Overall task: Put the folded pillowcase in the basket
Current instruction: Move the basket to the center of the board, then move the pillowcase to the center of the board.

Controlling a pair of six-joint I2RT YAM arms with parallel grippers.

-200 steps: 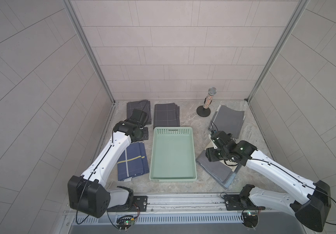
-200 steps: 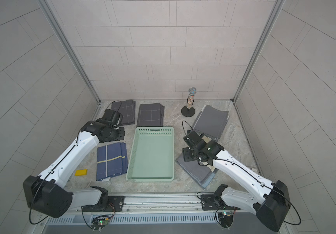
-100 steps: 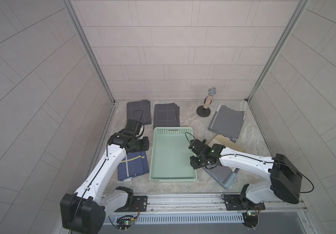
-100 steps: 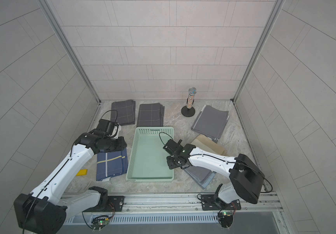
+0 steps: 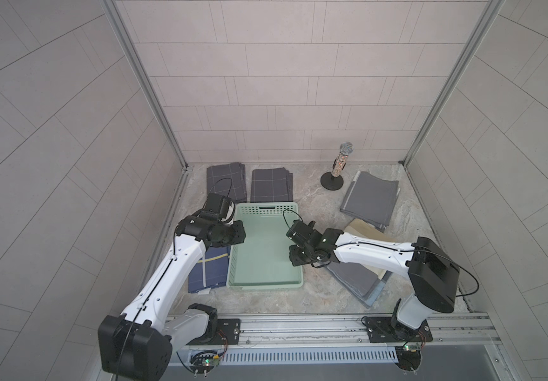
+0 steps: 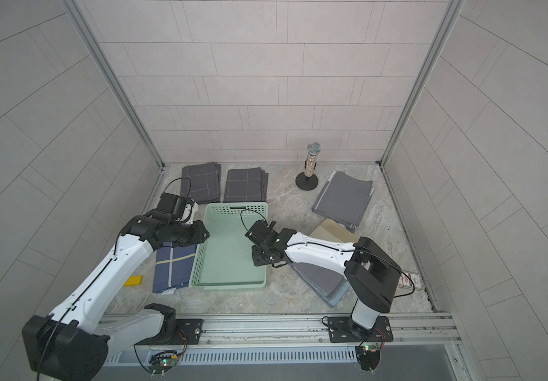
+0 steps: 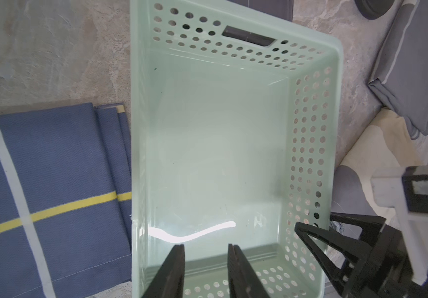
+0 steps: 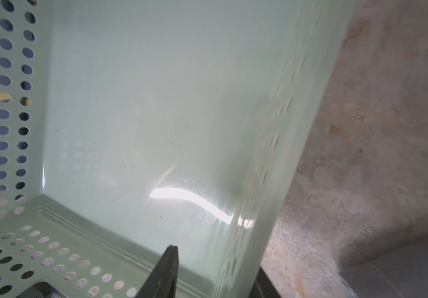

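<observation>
Narrowly parted, empty left fingers (image 7: 171, 273) overhang the basket (image 7: 335, 77) (right fingers (image 8: 165, 276), spread, straddle its wall).

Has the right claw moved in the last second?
Yes. The right gripper swung from the grey folded stack toward the robot's left; it now straddles a side wall of the basket.

walls (image 5: 282, 82): grey tile | floor (image 5: 318, 206): marbled stone | corner posts (image 5: 147, 85): metal
</observation>
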